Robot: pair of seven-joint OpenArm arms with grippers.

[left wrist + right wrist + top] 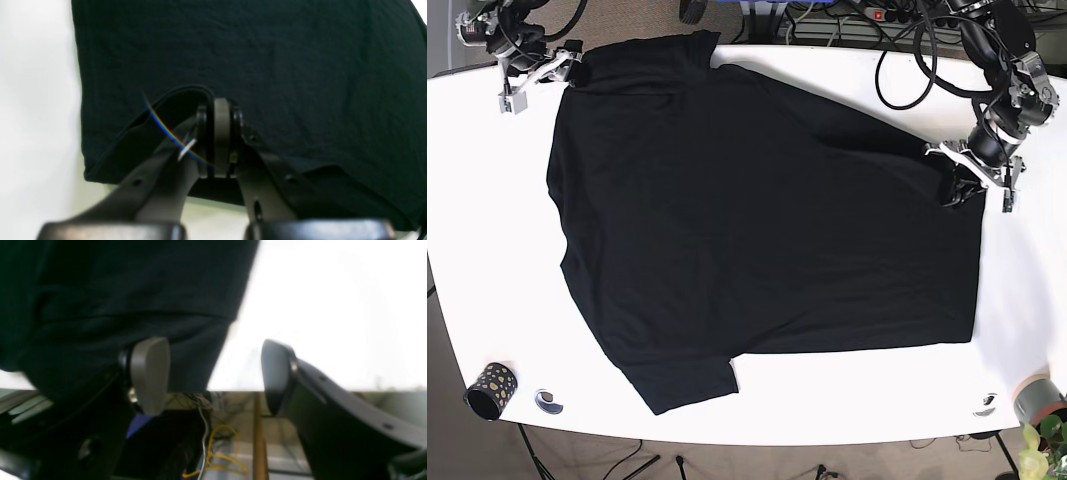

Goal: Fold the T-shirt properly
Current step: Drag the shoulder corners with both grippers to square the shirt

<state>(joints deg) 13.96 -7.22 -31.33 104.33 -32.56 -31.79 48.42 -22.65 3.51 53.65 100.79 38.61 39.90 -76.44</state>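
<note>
A black T-shirt (757, 230) lies spread flat on the white table (487, 250). My left gripper (962, 185) is at the shirt's right edge in the base view. In the left wrist view the gripper (218, 133) is shut on a raised fold of the shirt (267, 66). My right gripper (562, 72) is at the shirt's far left corner by the table's back edge. In the right wrist view it (213, 376) is open; the shirt's cloth (116, 290) lies against the left finger's pad (150, 373), and the other finger (277, 373) stands apart over bare table.
A black cup with gold dots (490, 390) and a small round object (549, 401) sit at the front left. Another small object (987, 404), a grey cup (1039, 398) and a plant (1039, 450) are at the front right. Cables (867, 20) run behind the table.
</note>
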